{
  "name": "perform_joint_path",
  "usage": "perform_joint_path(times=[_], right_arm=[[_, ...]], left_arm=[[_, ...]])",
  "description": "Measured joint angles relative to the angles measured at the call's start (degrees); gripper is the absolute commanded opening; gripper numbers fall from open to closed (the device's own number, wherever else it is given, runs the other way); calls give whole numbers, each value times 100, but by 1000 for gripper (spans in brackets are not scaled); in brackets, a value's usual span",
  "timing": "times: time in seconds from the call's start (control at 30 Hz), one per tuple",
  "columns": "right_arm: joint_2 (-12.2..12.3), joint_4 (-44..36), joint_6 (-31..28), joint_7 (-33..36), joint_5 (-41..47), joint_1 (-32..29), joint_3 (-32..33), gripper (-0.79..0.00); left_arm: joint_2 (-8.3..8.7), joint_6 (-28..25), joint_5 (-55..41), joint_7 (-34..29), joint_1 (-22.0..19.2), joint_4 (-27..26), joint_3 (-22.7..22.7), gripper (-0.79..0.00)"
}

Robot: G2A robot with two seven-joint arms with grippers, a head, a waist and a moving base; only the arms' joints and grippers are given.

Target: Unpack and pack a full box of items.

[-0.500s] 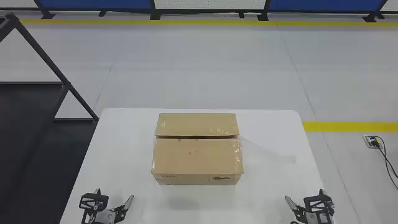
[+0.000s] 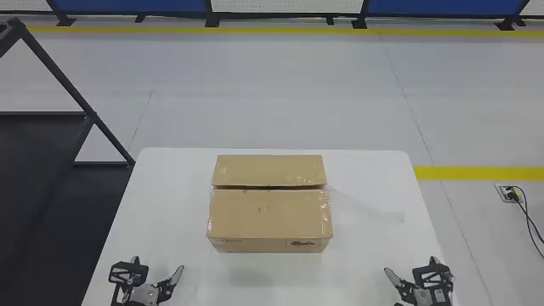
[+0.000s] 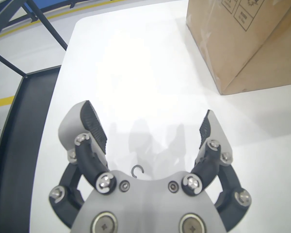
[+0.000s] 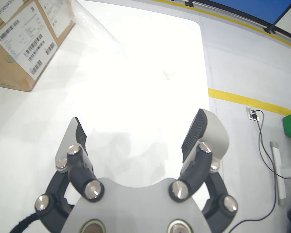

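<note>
**Desk:** Where's the box?

**Me:** I see the box [image 2: 269,212] in the middle of the white worktop [image 2: 170,212], square to me and a little toward the far edge. Its top flaps [image 2: 269,172] lie flat and closed, with a seam running across the lid.

**Desk:** And your arms?

**Me:** Both hang low at the near edge, one at each corner, well apart from the cardboard. The left gripper [image 3: 148,112] hovers over bare worktop with its fingers [image 3: 93,124] spread wide and nothing between them. From that wrist the box's near corner is off to one side, not within reach. The right gripper [image 4: 139,117] is the same – fingers [image 4: 192,132] wide, nothing held – with the labelled side of the box well ahead of it.

**Desk:** Anything loose?

**Me:** A strip of clear tape [image 4: 92,25] slants from the box's upper edge down to the worktop on my right side (I can't tell whether it's stuck down at the far end). Glossy tape also covers the near part of the lid.

**Desk:** So how far along are we?

**Me:** At the very start, I'd say. No items are out, and the lid is shut. Everything is left to do: open the flaps, lift the contents out, put them back and close up. I'd expect that loose strip to get in the way – it could cling to a finger.
</note>
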Motion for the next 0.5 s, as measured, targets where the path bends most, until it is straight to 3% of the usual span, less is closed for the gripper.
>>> perform_joint_path(times=[0.17, 0.4, 0.5], right_arm=[[26, -348, -718, 531, 861, 71, 241, 0], [110, -731, -1856, 2199, 2944, 516, 544, 0], [152, -772, -1915, 2988, 3989, 814, 632, 0]], left_arm=[[17, -445, -493, 41, -99, -14, -289, 0], [116, -1884, -1355, -233, -346, -35, -884, 0], [161, -2530, -1927, -596, -463, -22, -1074, 0]])
